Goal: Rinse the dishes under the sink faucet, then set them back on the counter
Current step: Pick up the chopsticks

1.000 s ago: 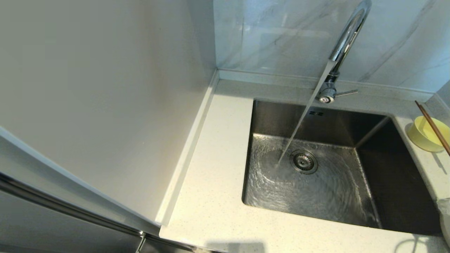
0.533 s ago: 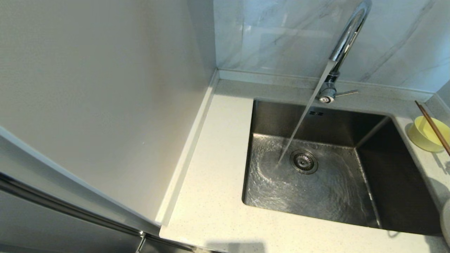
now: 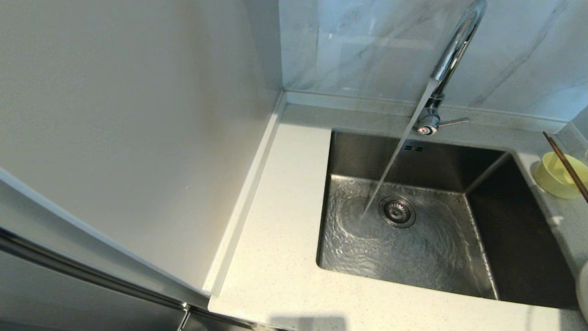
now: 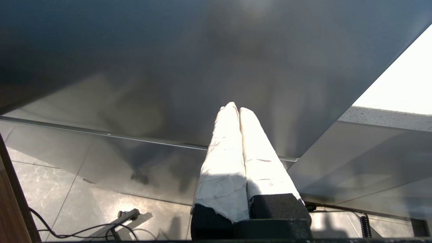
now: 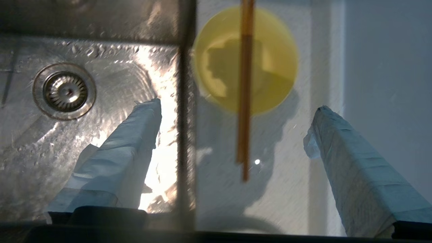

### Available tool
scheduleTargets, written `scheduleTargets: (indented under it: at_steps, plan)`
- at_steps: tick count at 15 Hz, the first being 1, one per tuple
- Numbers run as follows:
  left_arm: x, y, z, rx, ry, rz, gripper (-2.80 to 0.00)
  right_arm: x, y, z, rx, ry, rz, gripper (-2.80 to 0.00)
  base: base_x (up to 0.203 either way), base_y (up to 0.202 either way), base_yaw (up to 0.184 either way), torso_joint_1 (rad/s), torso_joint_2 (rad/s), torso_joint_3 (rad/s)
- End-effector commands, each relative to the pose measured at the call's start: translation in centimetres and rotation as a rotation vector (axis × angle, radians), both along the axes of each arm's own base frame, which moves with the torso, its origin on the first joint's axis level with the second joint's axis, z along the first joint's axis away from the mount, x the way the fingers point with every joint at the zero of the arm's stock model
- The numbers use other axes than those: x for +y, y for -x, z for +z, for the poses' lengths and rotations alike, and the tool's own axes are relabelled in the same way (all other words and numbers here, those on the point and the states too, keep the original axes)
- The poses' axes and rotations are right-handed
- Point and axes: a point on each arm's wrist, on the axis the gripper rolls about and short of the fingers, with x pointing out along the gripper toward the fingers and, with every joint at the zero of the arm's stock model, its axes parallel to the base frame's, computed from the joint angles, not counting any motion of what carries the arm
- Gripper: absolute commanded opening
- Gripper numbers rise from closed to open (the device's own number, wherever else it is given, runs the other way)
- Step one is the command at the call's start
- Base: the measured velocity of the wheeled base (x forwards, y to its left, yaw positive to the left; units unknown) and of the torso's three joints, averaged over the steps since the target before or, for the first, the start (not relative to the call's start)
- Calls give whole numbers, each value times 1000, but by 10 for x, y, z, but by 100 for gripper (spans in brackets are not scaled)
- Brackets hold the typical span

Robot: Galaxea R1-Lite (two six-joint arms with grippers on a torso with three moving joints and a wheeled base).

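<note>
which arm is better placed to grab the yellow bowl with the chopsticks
Right. Its open tool hangs above the bowl and chopsticks; the left tool sits shut beside the cabinet.

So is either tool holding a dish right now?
No. The right tool is open above the chopsticks lying across the yellow bowl; the left tool is shut on nothing.

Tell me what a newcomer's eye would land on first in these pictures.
First, the stream of water running from the chrome faucet at the back rim into the steel sink, rippling across its floor beside the drain strainer. Next, the pale-yellow bowl on the counter right of the sink, with brown chopsticks lying across it. In the right wrist view, the right gripper hangs open above them.
</note>
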Motion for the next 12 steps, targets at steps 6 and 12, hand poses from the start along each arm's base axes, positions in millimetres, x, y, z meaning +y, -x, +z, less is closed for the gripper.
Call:
scheduleTargets:
  at_steps: [6,12]
  plan:
    - [0,0,0,0,0,2,-280,-86,-23,-20,126,-85,108,0,0,0,0,0,0,0]
    - [0,0,0,0,0,0,-280,-62,-23,-1,112,4,187,0,0,0,0,0,0,0]
